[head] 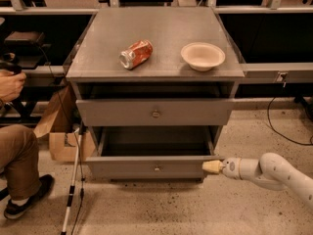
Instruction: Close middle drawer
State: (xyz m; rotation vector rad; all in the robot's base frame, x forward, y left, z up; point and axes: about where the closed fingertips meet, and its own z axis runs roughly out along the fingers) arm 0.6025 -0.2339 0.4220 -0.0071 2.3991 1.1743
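Camera view — claw [209, 166] at middle drawer [142, 169] corner

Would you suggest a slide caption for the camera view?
Gripper at the open middle drawer's right front corner; can and bowl above.

One high frontal view — tool [211, 167] lower right.
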